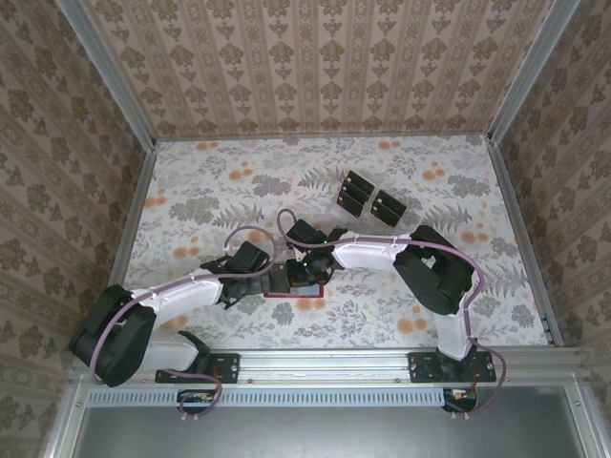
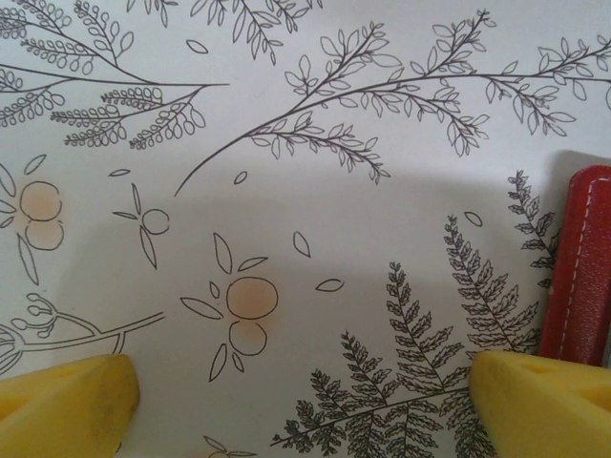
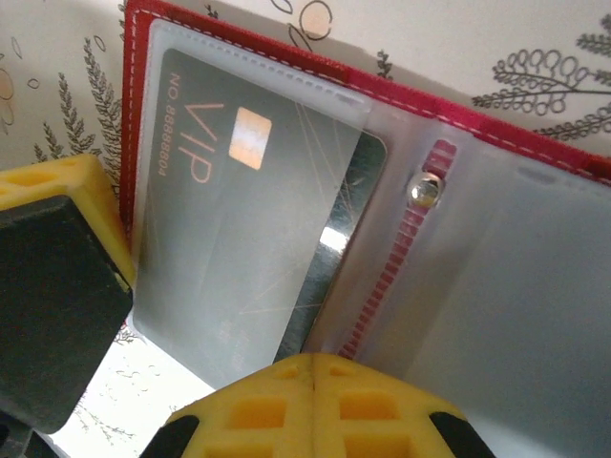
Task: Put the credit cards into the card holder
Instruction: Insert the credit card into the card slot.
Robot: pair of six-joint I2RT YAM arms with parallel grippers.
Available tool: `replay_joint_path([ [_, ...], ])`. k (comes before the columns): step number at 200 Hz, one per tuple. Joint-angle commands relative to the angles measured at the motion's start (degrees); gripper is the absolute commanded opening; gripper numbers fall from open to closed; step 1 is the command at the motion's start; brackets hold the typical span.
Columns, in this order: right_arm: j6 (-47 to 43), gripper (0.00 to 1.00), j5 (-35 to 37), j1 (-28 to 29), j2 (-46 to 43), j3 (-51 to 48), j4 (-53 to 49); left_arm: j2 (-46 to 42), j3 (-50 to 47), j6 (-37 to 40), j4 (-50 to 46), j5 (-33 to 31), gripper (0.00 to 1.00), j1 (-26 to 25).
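Floral desk (image 1: pixel 239 181); card holder (image 1: pixel 294 295) lies open between both arms; right claw (image 3: pixel 310 367), pinched together, meets credit card (image 3: pixel 239 219) almost fully inside clear pocket (image 3: pixel 172 48); push it squarely, I'd say; left claw (image 2: pixel 305 396), spread wide beside the cover, could steady it.

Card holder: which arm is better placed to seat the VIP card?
Right: right tool, shut, sits at the edge of the VIP card in the open card holder; left tool stands open beside it, over tablecloth.
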Motion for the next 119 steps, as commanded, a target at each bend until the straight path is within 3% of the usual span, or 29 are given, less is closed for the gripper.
replay_joint_path([
  [1,1.3,0.0,-2.5,0.5,1.5,2.1,1.3,3.3,-2.6,-2.7,1.9,5.9,1.0,-0.8],
  [45,1.1,0.0,-2.2,0.5,1.3,2.3,0.9,1.5,-1.8,-2.8,-0.2,4.9,1.0,-0.8],
  [119,1.0,0.02,0.4,-1.1,-3.1,-3.0,1.3,-10.0,0.7,-3.1,-8.0,0.0,1.0,1.6],
])
